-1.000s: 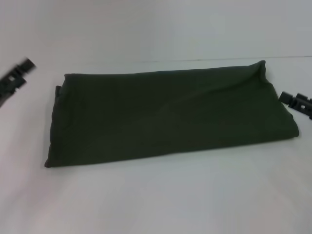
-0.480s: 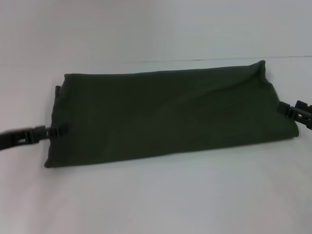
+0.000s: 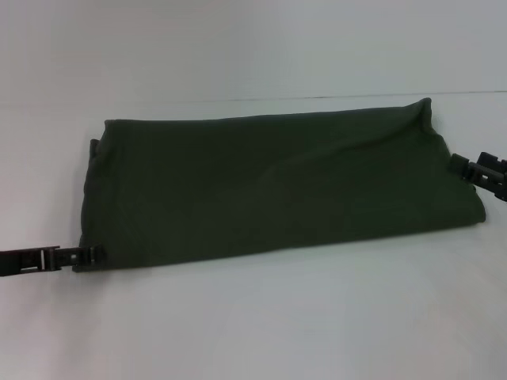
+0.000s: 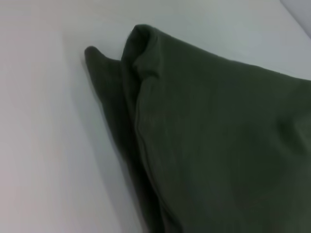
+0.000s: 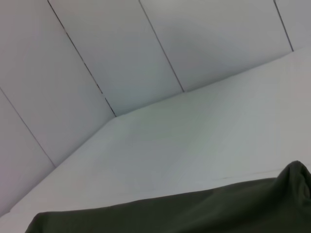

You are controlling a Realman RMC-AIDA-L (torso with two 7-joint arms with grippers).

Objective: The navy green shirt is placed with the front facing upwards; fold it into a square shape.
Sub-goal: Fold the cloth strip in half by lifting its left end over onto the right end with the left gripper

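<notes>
**Two grippers at opposite ends of a folded green shirt**

The navy green shirt (image 3: 269,186) lies flat on a white table (image 3: 261,324), folded into a long band that runs from one gripper to the other. No print or collar shows on its upper face; it is plain dark cloth with soft creases.

The left gripper (image 3: 89,256) reaches in low over the table and its tip meets the near corner of the shirt's left end. Whether its fingers are apart or pinched on the cloth cannot be told. The left wrist view shows that end close up (image 4: 204,145): several layers stacked, with a lower layer sticking out beyond the top fold.

The right gripper (image 3: 462,166) sits at the shirt's right end, its tip lining up with the edge in the picture, about midway along that short side; whether it touches the cloth or is clear of it cannot be told. It is open. The right wrist view shows the shirt's edge (image 5: 194,213) with the table and a panelled wall (image 5: 121,53) beyond.
</notes>
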